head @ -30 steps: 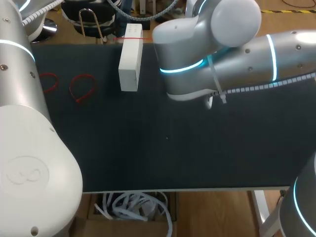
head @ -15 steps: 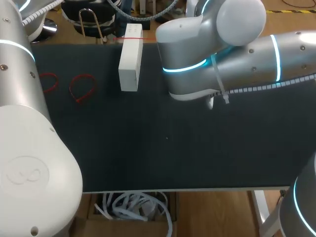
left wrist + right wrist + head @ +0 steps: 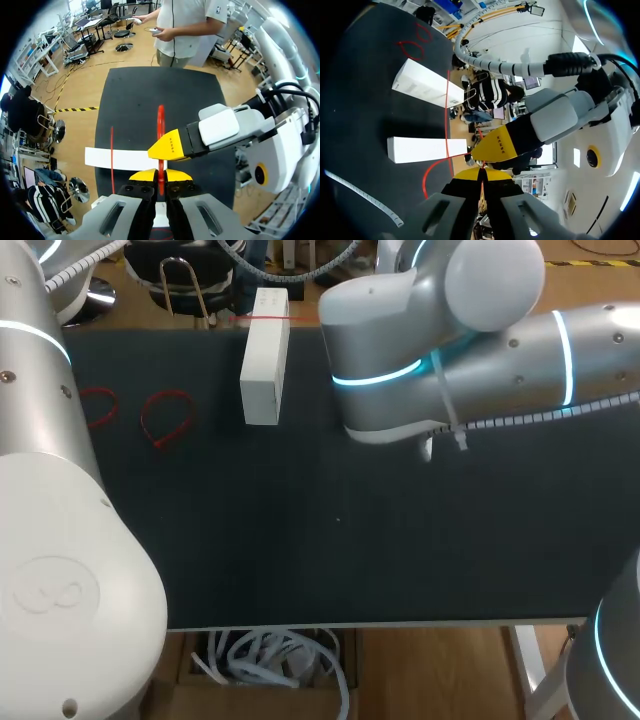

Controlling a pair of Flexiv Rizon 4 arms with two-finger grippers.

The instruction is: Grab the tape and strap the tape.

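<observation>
Red strap [image 3: 160,125] is held up over the white box [image 3: 264,360] at the far edge of the tabletop [image 3: 300,540]. My left end effector [image 3: 161,176] is pinching it tight. The right end effector [image 3: 481,176] is nipping the same strap just ahead. Spare red loops [image 3: 165,418] lie far left.

Look: the red tape [image 3: 160,125] is a thin, long, bright red strip.
Held end: it stands up straight from between the pinched fingers of the left gripper [image 3: 160,176].
Other hold: the right gripper [image 3: 481,175] pinches it too, right beside the left one.
Far part: a red line of it crosses the far end of the white box [image 3: 264,358].
Other pieces: two red loops [image 3: 168,395] lie flat on the table [image 3: 300,540], side by side, well apart from the box.
</observation>
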